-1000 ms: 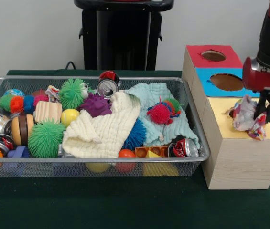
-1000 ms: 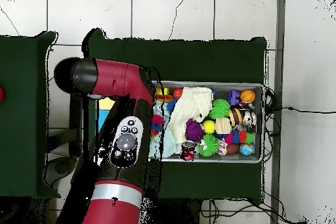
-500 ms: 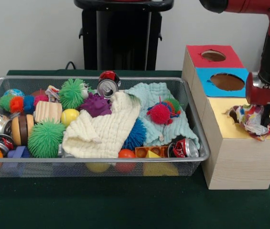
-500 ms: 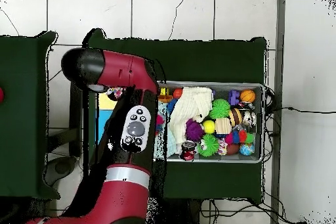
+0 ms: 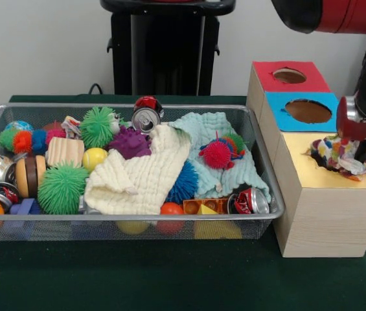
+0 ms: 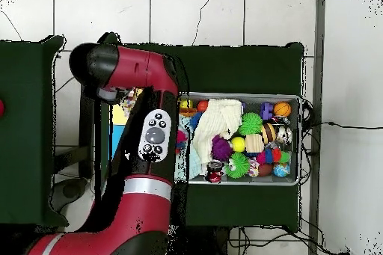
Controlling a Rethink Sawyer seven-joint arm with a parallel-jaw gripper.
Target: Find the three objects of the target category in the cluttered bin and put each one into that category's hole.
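Note:
My gripper (image 5: 365,161) hangs at the right edge of the front view, over the yellow-topped box (image 5: 319,180). It is shut on a crumpled multicoloured wrapper (image 5: 339,155), which rests low on the yellow top where a dark hole edge shows beneath it. In the overhead view the arm (image 6: 153,128) covers the boxes, and only a bit of the wrapper (image 6: 130,101) and parts of the yellow and blue tops show. The wire bin (image 5: 131,105) to the left holds crushed cans (image 5: 252,201), spiky balls and cloths.
Behind the yellow box stand a blue-topped box (image 5: 307,111) and a red-topped box (image 5: 289,76), each with a round hole. A cream cloth (image 5: 140,175) and a pale blue cloth (image 5: 208,139) cover the bin's middle. A black stand (image 5: 166,45) rises behind the bin.
The gripper has kept the wrapper low at the yellow box's top, shifting only slightly. The arm's upper link has swung into the front view.

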